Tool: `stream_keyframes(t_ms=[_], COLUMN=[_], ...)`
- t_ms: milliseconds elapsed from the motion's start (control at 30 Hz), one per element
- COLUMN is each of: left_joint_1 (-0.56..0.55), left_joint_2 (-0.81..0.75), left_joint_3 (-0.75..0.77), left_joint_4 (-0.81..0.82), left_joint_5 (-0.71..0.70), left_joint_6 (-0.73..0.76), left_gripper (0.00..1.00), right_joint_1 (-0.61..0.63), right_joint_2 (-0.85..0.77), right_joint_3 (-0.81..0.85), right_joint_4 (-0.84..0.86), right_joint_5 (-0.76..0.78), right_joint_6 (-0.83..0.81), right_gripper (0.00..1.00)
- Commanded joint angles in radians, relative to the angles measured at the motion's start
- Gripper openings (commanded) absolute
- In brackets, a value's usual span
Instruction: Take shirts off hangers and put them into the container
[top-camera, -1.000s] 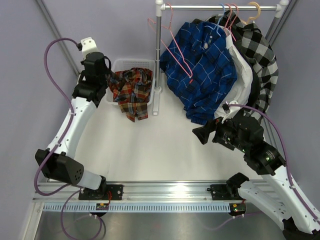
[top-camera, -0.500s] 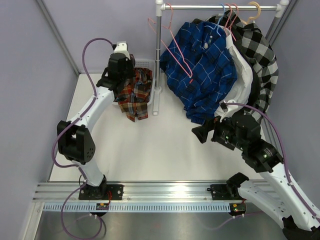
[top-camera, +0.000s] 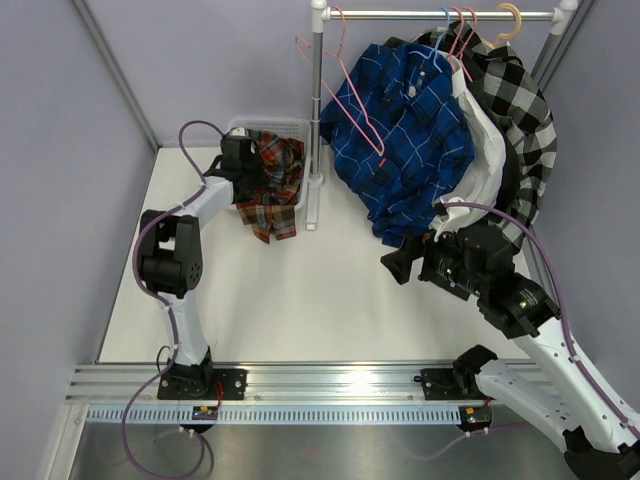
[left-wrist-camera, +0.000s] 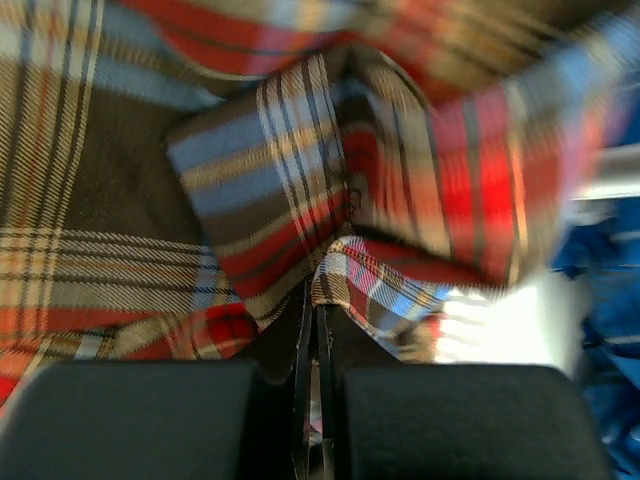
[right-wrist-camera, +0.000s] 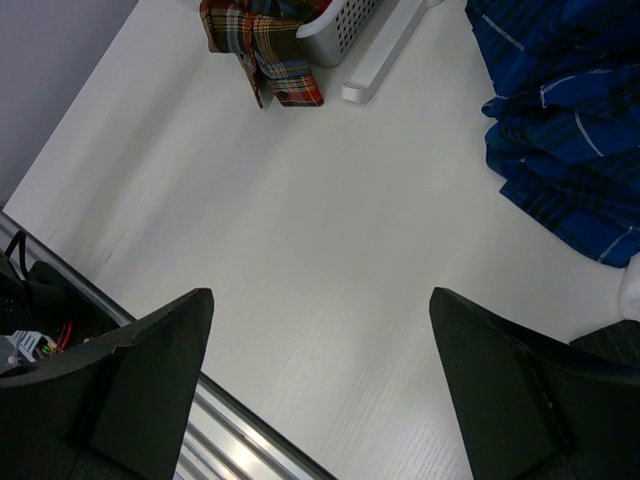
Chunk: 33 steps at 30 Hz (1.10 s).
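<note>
Your left arm has swung in from the far-left side of the basket (top-camera: 270, 123) and folded down, so the left gripper (top-camera: 238, 160) now sits low at the basket's left rim, pressed against the plaid shirt (top-camera: 268, 185). Your right arm has barely shifted.

From the left wrist you see the two fingers clenched together with only a thin line between them, and plaid shirt cloth (left-wrist-camera: 260, 200) fills the view right at their tips. You cannot tell whether any fold is pinched.

The plaid shirt lies bunched inside the basket at the far left of the table (top-camera: 300, 290) - one part hangs over the near rim and rests on the tabletop. The right wrist view shows the same thing: plaid shirt (right-wrist-camera: 260, 40) spilling out of the basket (right-wrist-camera: 345, 30).

Your right gripper (top-camera: 400, 265) hovers above the table on the right with its jaws released and spread wide (right-wrist-camera: 320, 295), grasping nothing, just near the bottom edge of the blue shirt (top-camera: 405, 150).

That blue shirt hangs from the rail (top-camera: 440, 15) at the far side, with a white shirt (top-camera: 480, 170) and a checked shirt (top-camera: 520, 110) to its right. A bare pink hanger (top-camera: 345, 90) hangs tilted at the rail's left end - between the basket and the blue shirt.
</note>
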Motion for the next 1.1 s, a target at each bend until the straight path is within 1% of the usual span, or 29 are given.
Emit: stream_keyframes(t_ms=[0, 100, 133, 233, 400, 433, 467, 500, 533, 567, 633, 667, 700, 767, 800, 867, 900, 1000, 1033, 1067], left_joint_1=[-0.004, -0.002, -0.002, -0.002, -0.002, -0.002, -0.002, -0.002, -0.002, -0.002, -0.002, -0.002, -0.002, -0.004, -0.004, -0.013, -0.016, -0.036, -0.047, -0.055], left_joint_2=[0.076, 0.113, 0.135, 0.158, 0.150, 0.136, 0.098, 0.077, 0.052, -0.001, -0.055, -0.083, -0.135, -0.184, -0.234, -0.288, -0.352, -0.455, -0.523, -0.557], left_joint_3=[0.067, 0.096, 0.116, 0.127, 0.132, 0.129, 0.128, 0.130, 0.135, 0.145, 0.156, 0.162, 0.171, 0.175, 0.173, 0.146, 0.101, -0.005, -0.096, -0.143], left_joint_4=[-0.055, -0.118, -0.156, -0.184, -0.218, -0.218, -0.218, -0.217, -0.218, -0.217, -0.217, -0.218, -0.218, -0.218, -0.218, -0.218, -0.218, -0.215, -0.217, -0.215], left_joint_5=[0.093, 0.091, 0.065, 0.027, 0.025, 0.027, 0.027, 0.027, 0.025, 0.024, 0.013, 0.011, 0.010, 0.017, 0.025, 0.037, 0.037, 0.021, 0.001, -0.033], left_joint_6=[-0.049, -0.041, -0.037, -0.028, 0.002, 0.005, 0.009, 0.014, 0.017, 0.028, 0.035, 0.040, 0.042, 0.043, 0.042, 0.040, 0.038, 0.029, 0.017, 0.012], left_gripper=[0.00, 0.00, 0.00, 0.00, 0.00, 0.04, 0.24, 0.35, 0.44, 0.60, 0.73, 0.79, 0.85, 0.90, 0.93, 0.96, 0.99, 0.99, 0.99, 0.99], right_joint_1=[-0.006, -0.004, -0.004, -0.004, -0.004, -0.004, -0.004, -0.003, -0.004, -0.004, -0.004, -0.004, -0.004, -0.004, -0.004, -0.004, -0.004, -0.006, -0.004, -0.004], right_joint_2=[0.009, 0.010, 0.010, 0.012, 0.015, 0.016, 0.012, 0.009, 0.007, 0.006, 0.004, 0.002, 0.002, -0.004, -0.004, -0.007, -0.010, -0.014, -0.016, -0.016], right_joint_3=[0.001, 0.001, 0.001, -0.001, 0.001, 0.001, 0.001, 0.001, -0.001, -0.001, -0.001, -0.001, -0.001, 0.001, 0.001, 0.001, 0.001, 0.001, 0.001, 0.001], right_joint_4=[0.015, 0.015, 0.015, 0.016, 0.018, 0.016, 0.015, 0.015, 0.016, 0.015, 0.016, 0.016, 0.018, 0.020, 0.021, 0.023, 0.023, 0.024, 0.026, 0.027], right_joint_5=[0.010, 0.011, 0.011, 0.010, 0.008, 0.008, 0.008, 0.010, 0.008, 0.008, 0.008, 0.008, 0.005, 0.002, 0.000, -0.001, -0.001, -0.001, -0.001, -0.001], right_joint_6=[-0.004, -0.004, -0.004, -0.004, -0.004, -0.004, -0.004, -0.004, -0.004, -0.004, -0.004, -0.002, -0.002, -0.002, -0.002, -0.004, -0.002, -0.002, -0.004, -0.002], right_gripper=[0.99, 1.00, 0.99, 0.99, 0.99, 1.00, 0.99, 0.99, 0.99, 0.99, 0.99, 0.99, 0.99, 1.00, 0.99, 1.00, 0.99, 0.99, 0.99, 0.99])
